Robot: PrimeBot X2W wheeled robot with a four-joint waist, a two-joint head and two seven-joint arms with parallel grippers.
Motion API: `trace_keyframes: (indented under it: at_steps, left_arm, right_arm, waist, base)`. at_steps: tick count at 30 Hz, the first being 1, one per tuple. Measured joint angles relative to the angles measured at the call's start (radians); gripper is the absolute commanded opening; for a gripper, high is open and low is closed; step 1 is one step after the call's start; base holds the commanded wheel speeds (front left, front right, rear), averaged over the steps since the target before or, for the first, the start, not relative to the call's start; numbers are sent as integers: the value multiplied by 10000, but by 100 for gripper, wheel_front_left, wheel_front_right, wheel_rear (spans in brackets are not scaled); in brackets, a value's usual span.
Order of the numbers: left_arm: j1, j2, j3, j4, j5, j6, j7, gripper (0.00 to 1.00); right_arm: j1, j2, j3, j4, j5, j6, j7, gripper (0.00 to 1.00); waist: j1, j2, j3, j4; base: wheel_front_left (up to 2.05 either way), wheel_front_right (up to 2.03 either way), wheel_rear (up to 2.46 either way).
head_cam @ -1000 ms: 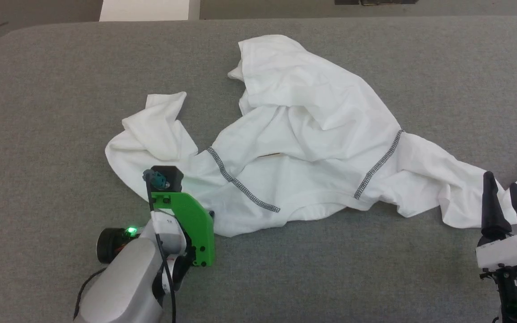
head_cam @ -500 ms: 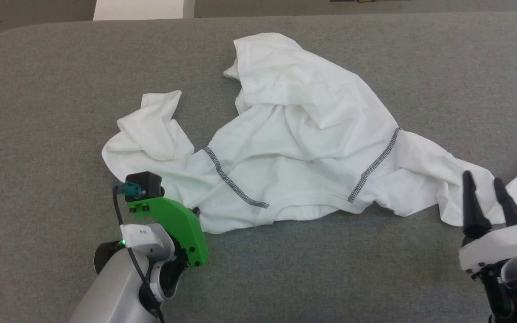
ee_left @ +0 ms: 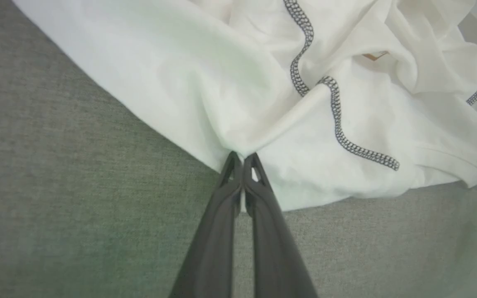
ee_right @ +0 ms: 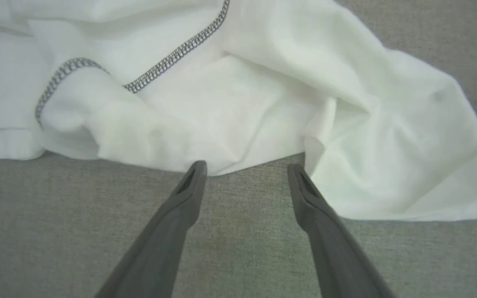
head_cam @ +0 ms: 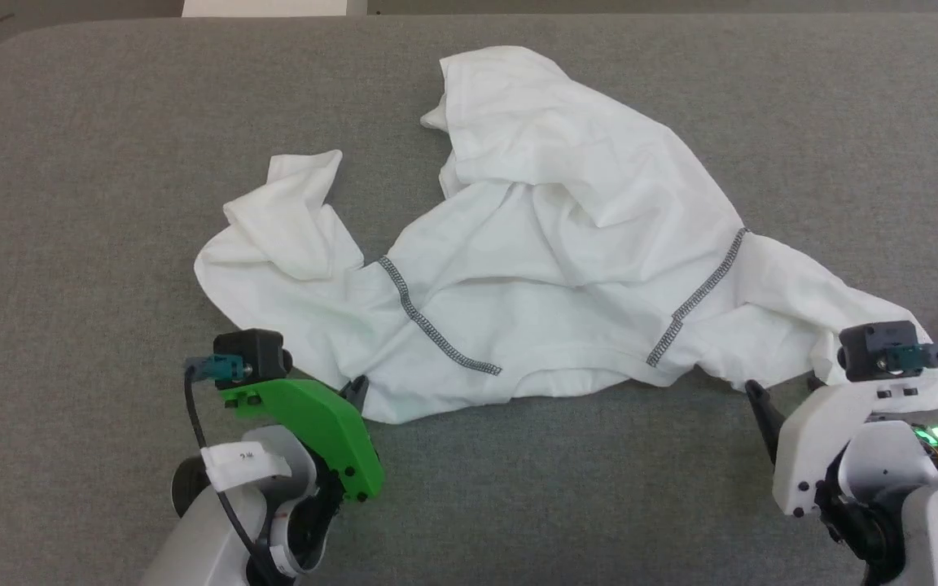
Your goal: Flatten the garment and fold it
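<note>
The garment (head_cam: 567, 244), a crumpled white shirt with grey zigzag seams, lies spread across the middle of the grey table. My left gripper (head_cam: 355, 389) is at its near left edge. In the left wrist view my left gripper (ee_left: 242, 159) is shut, pinching a fold of the garment (ee_left: 346, 103). My right gripper (head_cam: 786, 387) sits low at the near right edge, by the sleeve. The right wrist view shows that gripper (ee_right: 246, 167) open, its tips just at the hem of the garment (ee_right: 242, 95), with bare table between them.
The grey padded table (head_cam: 70, 203) has a rounded far-left corner. A white box (head_cam: 273, 6) stands beyond its far edge. Bare cloth surface lies along the near side between both arms and to the left of the shirt.
My left gripper closed on the garment's near left edge. My right arm tipped down and moved left, bringing its open fingers to the sleeve's edge. The head camera shifted slightly.
</note>
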Motion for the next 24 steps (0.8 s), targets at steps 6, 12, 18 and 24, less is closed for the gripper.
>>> trace_keyframes:
  at_steps: [6, 12, 18, 24]
  left_arm:
    - [2, -2, -56, -88, 0, 71, 4, 0]
    - [-3, -2, -50, -96, 0, 75, 0, 0]
    - [-8, -12, -42, -42, -31, 67, -123, 0]
    - [-50, -184, 374, -403, -543, -405, -765, 0]
  right_arm:
    - [-389, 0, 270, 500, -109, 2, 301, 100]
    - [-791, -10, 543, 945, -326, 0, 42, 100]
    - [-1058, -31, 949, 1248, -362, 2, -242, 0]
    - [-985, -142, 1012, 529, 761, 0, -19, 0]
  waist:
    - [0, 0, 219, 96]
    - [0, 0, 427, 130]
    - [1, 0, 413, 84]
    - [1, 0, 131, 36]
  base:
    - [0, 0, 0]
    - [0, 0, 0]
    - [0, 0, 0]
    - [0, 0, 0]
